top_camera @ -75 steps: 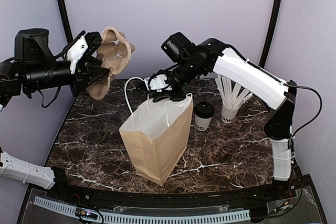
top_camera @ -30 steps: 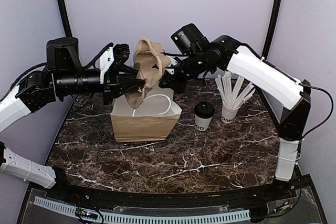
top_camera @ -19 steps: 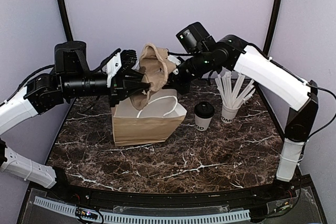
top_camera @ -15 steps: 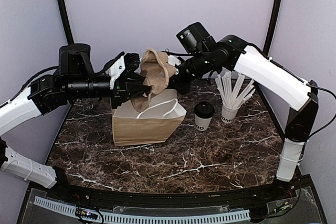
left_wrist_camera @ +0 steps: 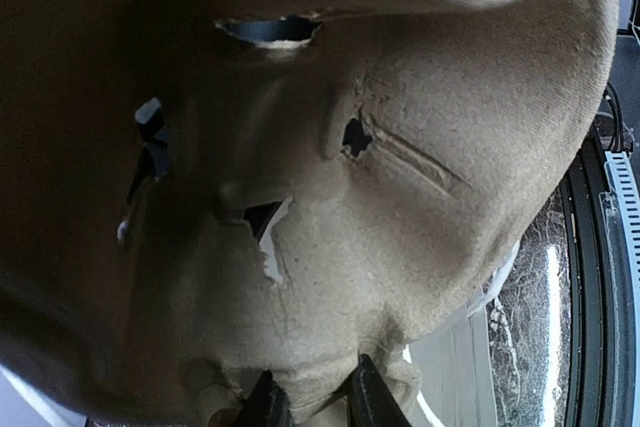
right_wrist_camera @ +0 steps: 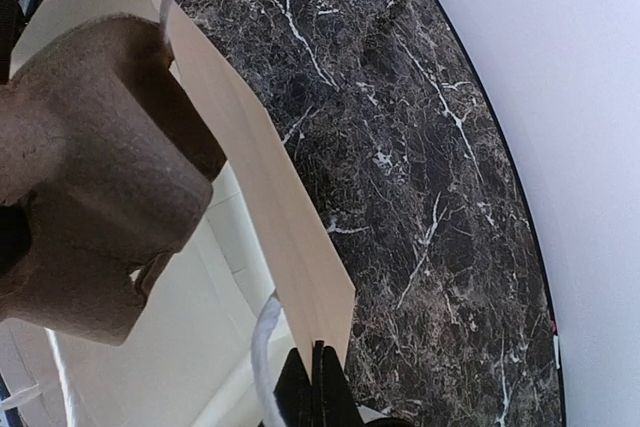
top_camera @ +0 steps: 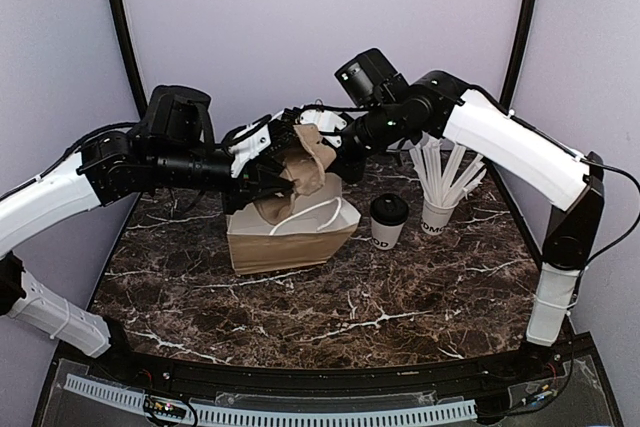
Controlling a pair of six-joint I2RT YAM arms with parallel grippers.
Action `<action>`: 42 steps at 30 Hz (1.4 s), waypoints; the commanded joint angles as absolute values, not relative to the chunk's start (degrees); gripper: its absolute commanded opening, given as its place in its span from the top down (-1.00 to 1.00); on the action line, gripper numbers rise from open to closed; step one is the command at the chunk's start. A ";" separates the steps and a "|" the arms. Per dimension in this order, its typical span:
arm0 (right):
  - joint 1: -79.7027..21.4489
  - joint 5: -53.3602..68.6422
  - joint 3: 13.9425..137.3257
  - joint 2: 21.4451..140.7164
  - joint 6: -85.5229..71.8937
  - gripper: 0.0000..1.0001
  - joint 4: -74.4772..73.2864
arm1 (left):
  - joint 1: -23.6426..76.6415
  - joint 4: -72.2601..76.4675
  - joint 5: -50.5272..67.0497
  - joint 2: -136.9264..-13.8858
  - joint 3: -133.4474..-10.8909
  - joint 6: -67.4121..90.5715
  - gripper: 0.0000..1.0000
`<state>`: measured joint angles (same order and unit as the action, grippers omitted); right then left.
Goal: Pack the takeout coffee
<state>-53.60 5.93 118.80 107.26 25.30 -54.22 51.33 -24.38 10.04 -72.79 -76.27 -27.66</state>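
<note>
The takeout coffee (top_camera: 388, 220), a white cup with a black lid, stands on the table to the right of the brown paper bag (top_camera: 285, 242). My left gripper (top_camera: 268, 162) is shut on a brown pulp cup carrier (top_camera: 303, 169) and holds it partly inside the bag's open mouth. The carrier (left_wrist_camera: 400, 197) fills the left wrist view, pinched between the fingertips (left_wrist_camera: 365, 394). My right gripper (top_camera: 345, 162) is shut on the bag's upper rim (right_wrist_camera: 270, 187) and holds it open; its jaws (right_wrist_camera: 318, 372) clamp the paper edge. The carrier (right_wrist_camera: 90, 197) shows at the left of the right wrist view.
A white cup with white wrapped straws (top_camera: 438, 197) stands right of the coffee. The dark marble table (top_camera: 400, 297) has a raised rim along the front. The bag's white cord handles (top_camera: 305, 212) loop over its mouth.
My left gripper has carried the carrier right and down, from the far left into the bag's mouth. My right gripper stays on the bag's rim. The bag has turned and sits farther back.
</note>
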 commanded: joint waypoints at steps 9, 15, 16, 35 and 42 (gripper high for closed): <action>-52.82 8.52 120.41 107.68 25.51 1.00 -53.13 | 50.62 -40.40 7.74 -72.03 -79.28 -30.73 0.56; -50.96 10.95 121.46 108.77 24.27 1.00 -53.52 | 50.62 -42.22 13.01 -69.18 -78.44 -32.53 0.53; -50.87 11.33 121.79 108.95 24.26 1.00 -53.82 | 50.62 -42.38 12.79 -69.31 -78.29 -32.48 0.52; -52.31 12.91 121.28 108.02 24.79 1.00 -56.12 | 50.61 -51.11 3.60 -88.22 -90.17 -26.55 0.54; -52.29 8.48 122.80 109.17 24.27 1.00 -57.32 | 50.75 -57.76 2.63 -91.77 -92.50 -23.86 0.54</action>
<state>-51.88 10.70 120.55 109.08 25.19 -56.47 50.89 -51.53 4.51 -90.78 -89.93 -26.52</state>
